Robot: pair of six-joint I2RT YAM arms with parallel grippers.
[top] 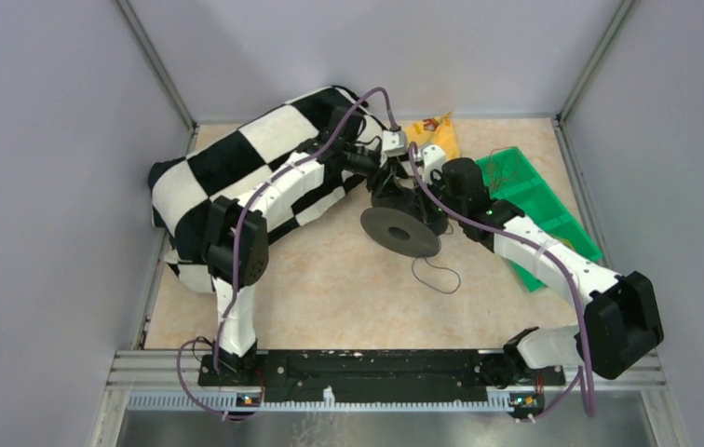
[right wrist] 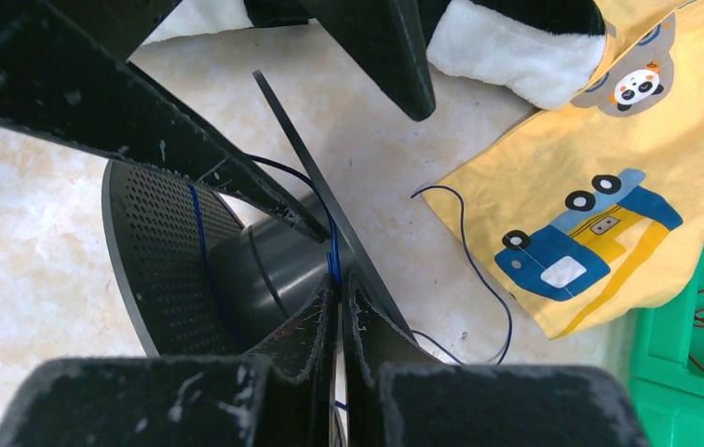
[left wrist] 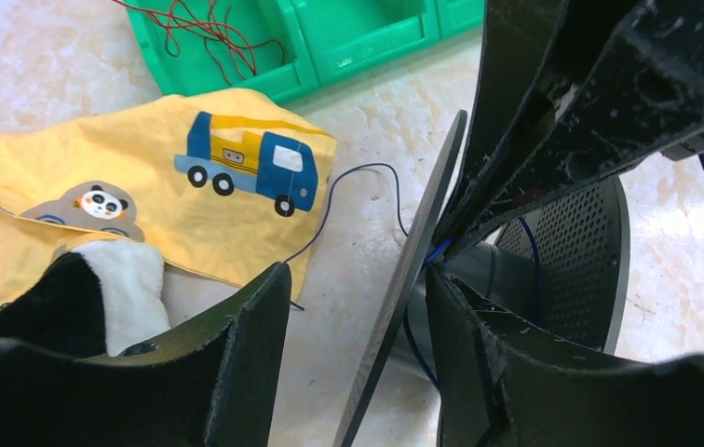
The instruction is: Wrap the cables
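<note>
A dark grey spool (top: 400, 230) stands tilted on the table, one perforated flange (right wrist: 157, 251) facing the right wrist camera. My right gripper (right wrist: 337, 279) is shut on a thin blue cable (right wrist: 474, 261) at the spool's core. From there the cable trails over the table to the yellow cloth. My left gripper (left wrist: 356, 275) is open and straddles the spool's thin flange edge (left wrist: 409, 279). Its left finger stands clear of that edge and its right finger sits close beside it. In the top view both grippers, left (top: 393, 177) and right (top: 420, 191), meet above the spool. A loose cable loop (top: 437, 277) lies in front of it.
A yellow cloth with a truck print (left wrist: 236, 168) lies behind the spool. A green bin (top: 527, 200) holding red wires (left wrist: 209, 33) stands at the right. A black-and-white checkered cloth (top: 246, 163) covers the back left, under the left arm.
</note>
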